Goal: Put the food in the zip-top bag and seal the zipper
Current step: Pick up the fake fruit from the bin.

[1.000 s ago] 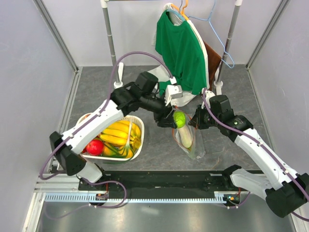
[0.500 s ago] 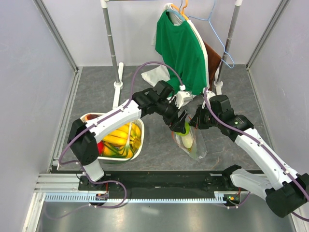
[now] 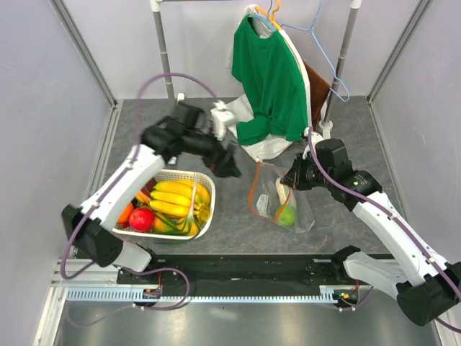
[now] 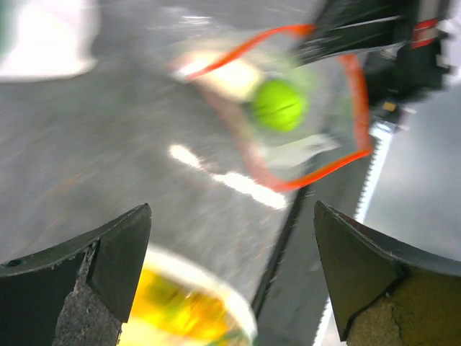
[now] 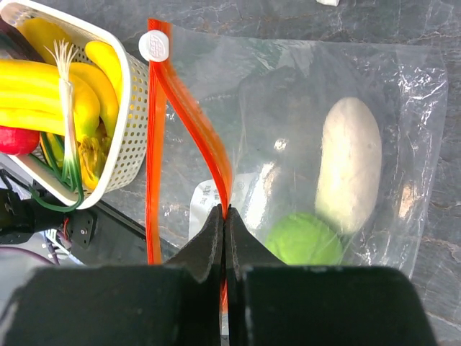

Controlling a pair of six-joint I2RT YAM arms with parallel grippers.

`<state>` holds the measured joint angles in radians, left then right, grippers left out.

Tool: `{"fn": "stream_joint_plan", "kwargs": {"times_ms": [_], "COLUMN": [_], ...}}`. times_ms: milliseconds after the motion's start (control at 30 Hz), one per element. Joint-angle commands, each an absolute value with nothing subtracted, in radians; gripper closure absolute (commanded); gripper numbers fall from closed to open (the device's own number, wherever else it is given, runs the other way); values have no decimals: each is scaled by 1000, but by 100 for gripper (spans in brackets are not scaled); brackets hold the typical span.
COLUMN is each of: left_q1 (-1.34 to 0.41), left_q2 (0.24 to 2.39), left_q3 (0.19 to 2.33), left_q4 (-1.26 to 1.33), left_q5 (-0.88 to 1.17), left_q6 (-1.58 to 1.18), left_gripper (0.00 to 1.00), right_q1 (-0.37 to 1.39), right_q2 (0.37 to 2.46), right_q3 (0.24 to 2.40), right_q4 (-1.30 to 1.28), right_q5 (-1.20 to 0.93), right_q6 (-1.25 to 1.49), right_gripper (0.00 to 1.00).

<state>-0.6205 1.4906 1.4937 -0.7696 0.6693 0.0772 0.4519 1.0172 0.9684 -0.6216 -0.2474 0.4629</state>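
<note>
My left hand (image 3: 227, 166) has let the lime (image 3: 287, 215) go and pulled back a little to the left, fingers apart and empty, over the basket (image 3: 211, 189) corner. The lime now lies inside the zip-top bag (image 3: 302, 213) on the surface, beside the white radish (image 5: 351, 166). My right hand (image 5: 225, 213) stays clamped on the zipper (image 5: 189, 108), keeping the mouth open. I judge the bananas (image 3: 176, 196) and apple (image 3: 142, 218) go in next; sealing waits.
</note>
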Motion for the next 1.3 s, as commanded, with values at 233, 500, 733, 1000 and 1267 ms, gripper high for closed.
{"fn": "stream_joint_plan", "kwargs": {"times_ms": [233,500,733,1000,1267], "left_q1": [39,170,239,200,132], "left_q2": [1243,1186,1121,1197,1209], "left_q3": [1407,1247,1215,1200,1103], "left_q4": [-1226,-1262,-1318,-1261,-1125], "left_q5": [530,453,422,630,620], "left_q6": [483,583,692,618,535], "left_gripper": [5,3,2,2,13], "right_q1": [454,453,454,454,453], "right_q2": [986,991,986,996,1002], "right_q3": [968,962,957,965,962], "right_q4": [-603,-598,-597,-595,-595], "right_q5": [-261,-261,-255,-259,-256], "right_q6": [443,442,439,440,443], "right_gripper": [100,100,100,100,100]}}
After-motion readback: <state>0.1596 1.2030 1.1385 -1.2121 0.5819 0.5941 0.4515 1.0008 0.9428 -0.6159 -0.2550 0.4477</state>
